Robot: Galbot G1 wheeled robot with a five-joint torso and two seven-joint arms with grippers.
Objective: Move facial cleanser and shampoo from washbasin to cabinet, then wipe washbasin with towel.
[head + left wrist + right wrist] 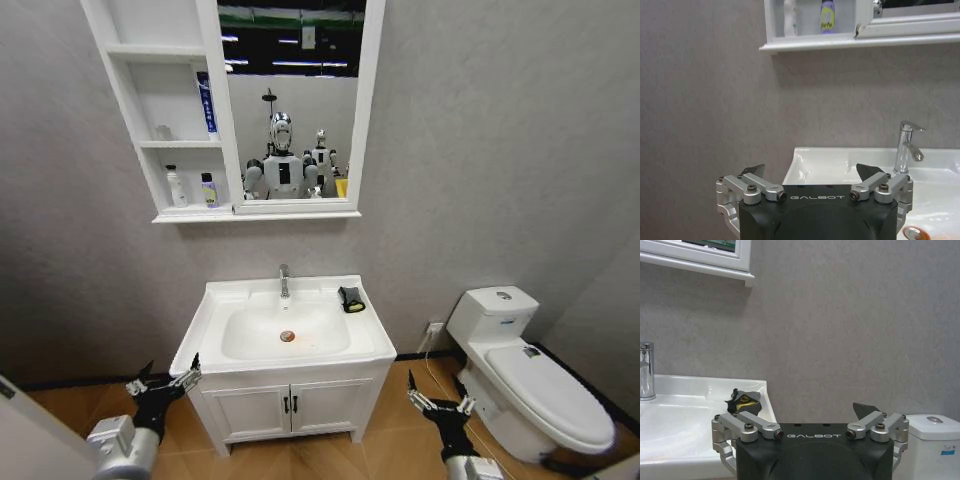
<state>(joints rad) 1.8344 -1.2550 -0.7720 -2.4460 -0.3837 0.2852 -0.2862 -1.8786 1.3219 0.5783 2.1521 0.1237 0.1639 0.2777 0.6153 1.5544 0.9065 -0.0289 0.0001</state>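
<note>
White "GALBOT" lettering on left gripper (811, 173), right gripper (807, 412).

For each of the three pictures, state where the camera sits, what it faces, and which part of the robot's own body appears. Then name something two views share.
Head view: high, facing the washbasin, cabinet and toilet; both grippers low.
Left wrist view: behind the open left gripper, facing the tap.
Right wrist view: behind the open right gripper, facing the towel.
Shared: tap in all.

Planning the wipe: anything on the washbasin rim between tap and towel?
No. In the head view, the rim between the tap and the towel on the washbasin is bare.
</note>
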